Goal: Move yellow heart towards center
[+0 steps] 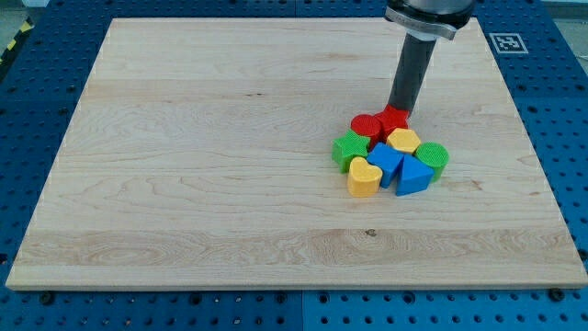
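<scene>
The yellow heart [363,176] lies on the wooden board [184,184] at the lower left of a tight cluster of blocks, right of the board's middle. It touches the blue block [385,163] to its right and sits just below the green star-like block [350,149]. My tip [399,110] is at the top of the cluster, touching the red star-like block [393,119], well above the yellow heart.
The cluster also holds a red cylinder [366,126], a yellow hexagon-like block [403,141], a green cylinder [432,157] and a blue triangle [412,176]. A blue pegboard table [560,138] surrounds the board, with a marker tag [508,42] at the top right.
</scene>
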Action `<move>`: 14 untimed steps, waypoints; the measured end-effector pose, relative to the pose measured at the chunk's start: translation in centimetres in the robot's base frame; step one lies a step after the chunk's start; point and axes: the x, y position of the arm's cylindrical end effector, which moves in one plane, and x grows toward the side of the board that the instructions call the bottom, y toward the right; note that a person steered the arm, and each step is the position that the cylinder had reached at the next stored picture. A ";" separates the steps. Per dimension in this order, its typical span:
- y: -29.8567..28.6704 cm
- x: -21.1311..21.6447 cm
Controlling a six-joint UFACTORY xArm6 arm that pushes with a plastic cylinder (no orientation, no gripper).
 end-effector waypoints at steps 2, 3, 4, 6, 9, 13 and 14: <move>2.3 0.0; 5.6 0.0; 10.5 0.1; 14.4 6.5; 5.3 15.8; -2.8 13.0; -1.2 12.5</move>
